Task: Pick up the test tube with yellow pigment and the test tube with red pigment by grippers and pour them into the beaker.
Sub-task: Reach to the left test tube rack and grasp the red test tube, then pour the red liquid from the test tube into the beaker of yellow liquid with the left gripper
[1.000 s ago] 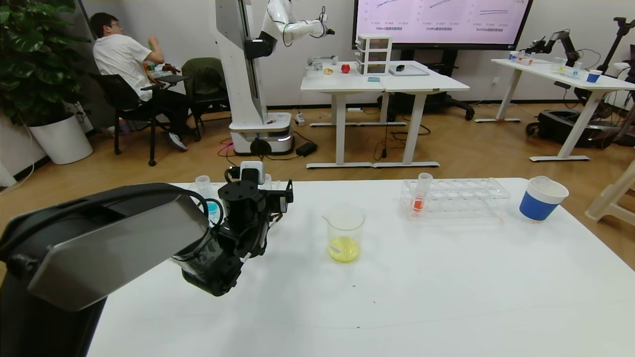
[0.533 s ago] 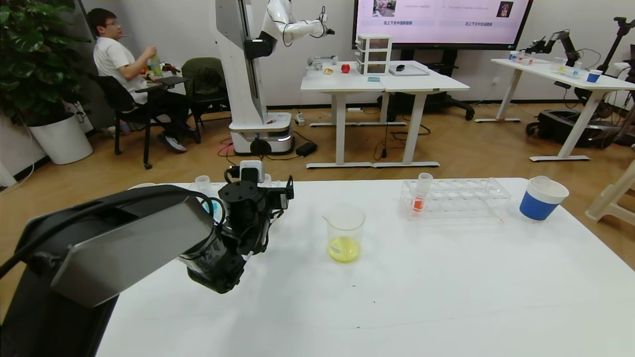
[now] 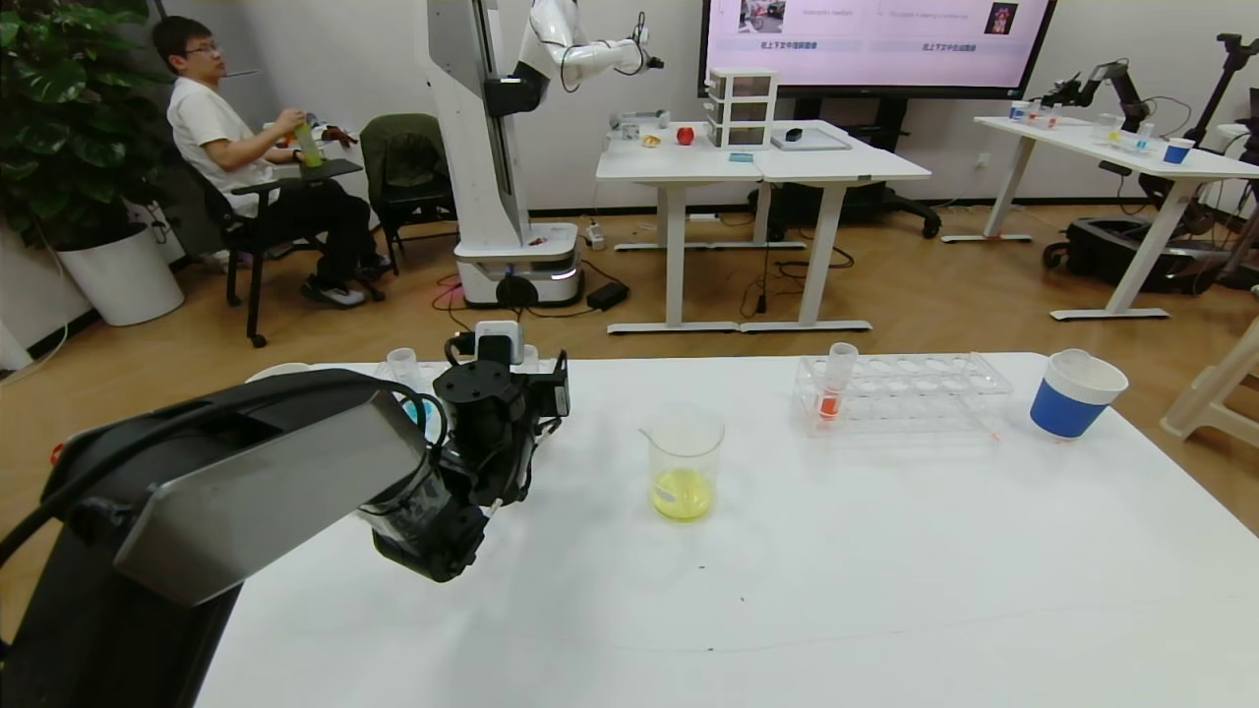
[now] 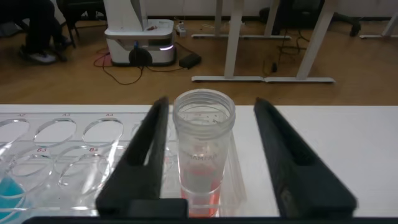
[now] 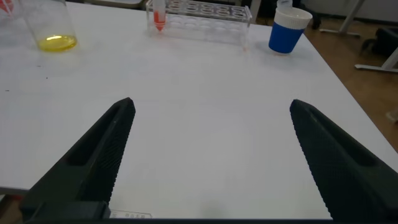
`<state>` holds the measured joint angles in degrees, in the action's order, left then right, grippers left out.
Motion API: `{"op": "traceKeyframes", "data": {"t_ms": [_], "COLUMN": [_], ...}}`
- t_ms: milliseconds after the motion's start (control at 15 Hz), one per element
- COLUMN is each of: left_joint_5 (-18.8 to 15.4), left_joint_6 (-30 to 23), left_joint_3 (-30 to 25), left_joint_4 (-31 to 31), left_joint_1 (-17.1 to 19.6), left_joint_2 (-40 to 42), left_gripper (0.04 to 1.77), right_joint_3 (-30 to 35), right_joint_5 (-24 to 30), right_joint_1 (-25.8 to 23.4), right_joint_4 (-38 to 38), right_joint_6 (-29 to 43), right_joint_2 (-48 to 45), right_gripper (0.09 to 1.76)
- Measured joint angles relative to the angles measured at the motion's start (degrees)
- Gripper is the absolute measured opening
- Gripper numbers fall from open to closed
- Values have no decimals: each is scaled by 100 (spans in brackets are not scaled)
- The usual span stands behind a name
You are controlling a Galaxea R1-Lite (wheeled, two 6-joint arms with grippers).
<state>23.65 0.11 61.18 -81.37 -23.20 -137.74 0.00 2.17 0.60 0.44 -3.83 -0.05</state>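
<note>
Your beaker (image 3: 685, 462) sits mid-frame on the white table (image 3: 836, 590), yellow liquid pooled inside. At frame left, your left gripper (image 4: 211, 155) straddles a red-pigment tube (image 4: 202, 155) in a clear rack (image 4: 62, 143), jaws apart. The right gripper (image 5: 211, 155) hangs spread above bare tabletop. Behind: wooden floor, a wall screen (image 3: 875, 39), its text unreadable.

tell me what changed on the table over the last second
Little. The left gripper at the left rack swung slightly, its side box turning in a bit; its open fingers straddle a red-pigment tube and are closing. Nothing was grasped or released. The beaker with yellow liquid, the red tube in the right rack and the blue cup stayed put.
</note>
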Motion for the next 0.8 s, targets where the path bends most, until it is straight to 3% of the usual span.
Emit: {"op": "traceKeyframes", "data": {"t_ms": [67,133,267,800], "left_joint_5": [13,7,2,-72], "left_joint_6": [5,2,-1,189], "left_joint_3": [22,37,59,105], "left_joint_4": [6,6,4,389], "left_joint_1": [7,2,2,-6], "left_joint_2": [-2,-2,0,386], "left_gripper": [46,34,53,51], "right_joint_3": [0,0,0,0], "right_joint_5": [-2,0,0,0], "right_joint_1": [2,2,6,2], "right_joint_4": [-2,-2,2,0], "right_joint_6": [0,0,2,0], "right_joint_2": [0,0,0,0], "right_gripper": [174,174,174,174]}}
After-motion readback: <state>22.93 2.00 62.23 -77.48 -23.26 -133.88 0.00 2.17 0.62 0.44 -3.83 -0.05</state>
